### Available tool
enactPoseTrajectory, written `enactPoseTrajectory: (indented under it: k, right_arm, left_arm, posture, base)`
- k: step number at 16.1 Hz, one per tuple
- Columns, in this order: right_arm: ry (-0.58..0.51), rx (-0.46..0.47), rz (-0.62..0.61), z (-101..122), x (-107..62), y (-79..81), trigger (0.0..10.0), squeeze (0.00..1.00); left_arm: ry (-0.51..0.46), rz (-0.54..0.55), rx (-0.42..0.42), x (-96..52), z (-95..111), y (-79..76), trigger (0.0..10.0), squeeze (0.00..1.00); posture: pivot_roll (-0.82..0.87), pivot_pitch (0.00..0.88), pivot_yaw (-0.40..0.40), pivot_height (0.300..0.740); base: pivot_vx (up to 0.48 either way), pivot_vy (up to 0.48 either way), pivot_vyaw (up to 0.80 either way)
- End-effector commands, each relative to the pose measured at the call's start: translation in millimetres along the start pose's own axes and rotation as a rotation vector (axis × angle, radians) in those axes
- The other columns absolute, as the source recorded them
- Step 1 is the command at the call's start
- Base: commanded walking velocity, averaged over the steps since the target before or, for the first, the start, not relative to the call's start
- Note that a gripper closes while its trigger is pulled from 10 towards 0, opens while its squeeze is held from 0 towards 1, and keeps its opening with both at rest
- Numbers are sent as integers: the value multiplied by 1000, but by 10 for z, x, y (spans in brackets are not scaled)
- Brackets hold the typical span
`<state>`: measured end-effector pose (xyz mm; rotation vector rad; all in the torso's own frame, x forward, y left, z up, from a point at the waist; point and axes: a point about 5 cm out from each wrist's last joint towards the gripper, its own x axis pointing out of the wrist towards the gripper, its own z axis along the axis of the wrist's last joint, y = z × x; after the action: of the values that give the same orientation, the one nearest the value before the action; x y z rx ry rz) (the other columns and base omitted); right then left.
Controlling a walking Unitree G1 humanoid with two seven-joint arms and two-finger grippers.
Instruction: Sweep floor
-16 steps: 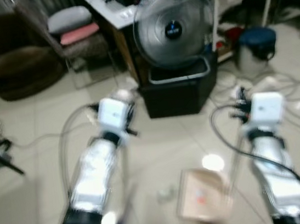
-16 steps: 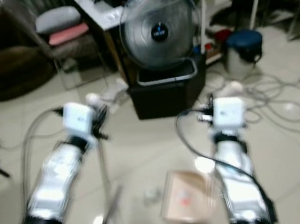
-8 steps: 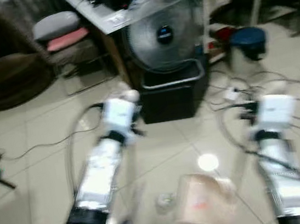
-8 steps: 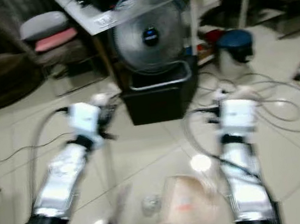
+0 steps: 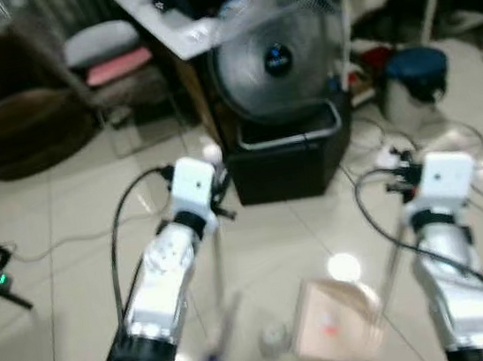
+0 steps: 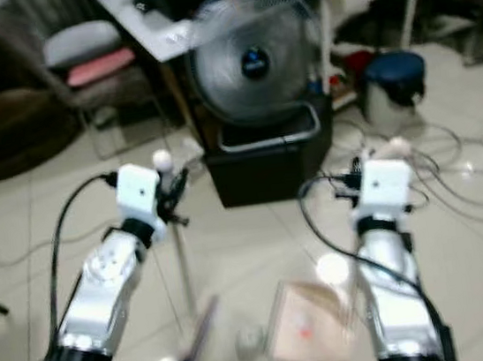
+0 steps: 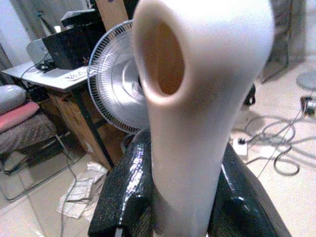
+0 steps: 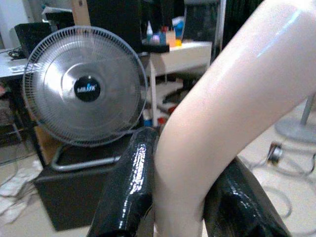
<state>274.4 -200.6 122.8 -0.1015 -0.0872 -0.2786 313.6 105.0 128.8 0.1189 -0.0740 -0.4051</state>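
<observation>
Broom handle (image 7: 197,98), white with a hollow top end, stood upright. Dustpan handle (image 8: 227,103), white and curved; beige dustpan (image 5: 337,332) rested on the tiled floor (image 5: 59,284) beside small debris (image 5: 273,338).

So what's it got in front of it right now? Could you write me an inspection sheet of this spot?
Surface: pale tiled floor, glossy.
Job's things: broom handle in left gripper; dustpan handle in right gripper; dustpan on the floor.
Clutter: small crumpled scrap beside the dustpan.
Grippers: both shut on their handles.
Cables: loose cords on the floor at right.
Surroundings: fan on a black box, desk, armchair.
</observation>
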Motion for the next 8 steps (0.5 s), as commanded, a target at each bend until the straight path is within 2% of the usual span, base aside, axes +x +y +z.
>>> enactPoseTrajectory:
  k: [1, 4, 8]
  right_arm:
    - [-44, 22, 27, 99, 10, 106, 10000, 0]
    - [-44, 24, 34, 89, 11, 115, 10000, 0]
    - [-50, 25, 30, 94, 46, 110, 10000, 0]
  left_arm:
    - [-28, 29, 44, 1, 83, 124, 10000, 0]
    - [-25, 39, 37, -9, 69, 133, 10000, 0]
    - [-11, 69, 35, -51, 18, 197, 10000, 0]
  posture:
    - [-72, 19, 109, 740]
    - [-67, 15, 104, 740]
    - [-66, 13, 102, 740]
  base:
    - [352, 0, 0]
    - [345, 0, 0]
    - [0, 0, 0]
